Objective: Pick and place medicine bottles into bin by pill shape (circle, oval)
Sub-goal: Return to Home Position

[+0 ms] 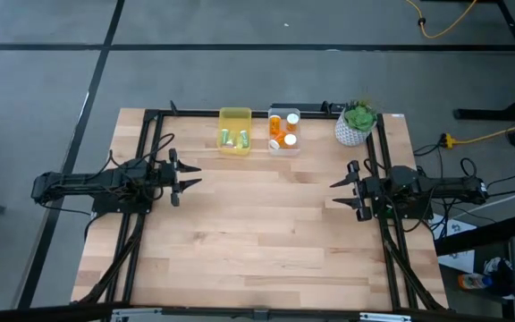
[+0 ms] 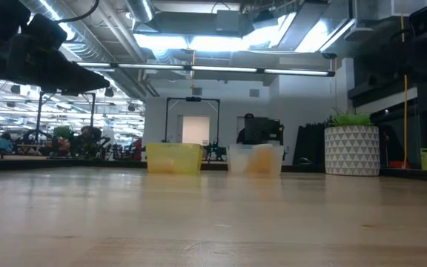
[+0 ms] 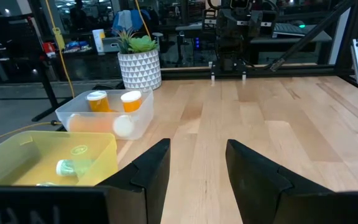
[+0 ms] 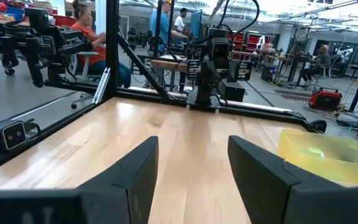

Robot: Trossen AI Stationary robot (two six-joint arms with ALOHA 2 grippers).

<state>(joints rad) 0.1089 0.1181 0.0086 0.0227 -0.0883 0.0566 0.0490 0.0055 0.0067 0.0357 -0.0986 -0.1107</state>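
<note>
A yellow bin (image 1: 234,131) at the table's far edge holds small green-yellow bottles (image 1: 234,138); it also shows in the left wrist view (image 3: 55,155). Beside it a clear bin (image 1: 284,131) holds orange bottles with white caps (image 3: 114,102), some upright, one lying. My left gripper (image 1: 191,175) hovers open and empty over the table's left side. My right gripper (image 1: 336,193) hovers open and empty over the right side. The two grippers face each other.
A white-potted green plant (image 1: 357,124) stands at the far right, next to the clear bin. A black frame (image 1: 150,125) runs along the table's far, left and right sides. The bare wooden tabletop (image 1: 266,233) lies between the arms.
</note>
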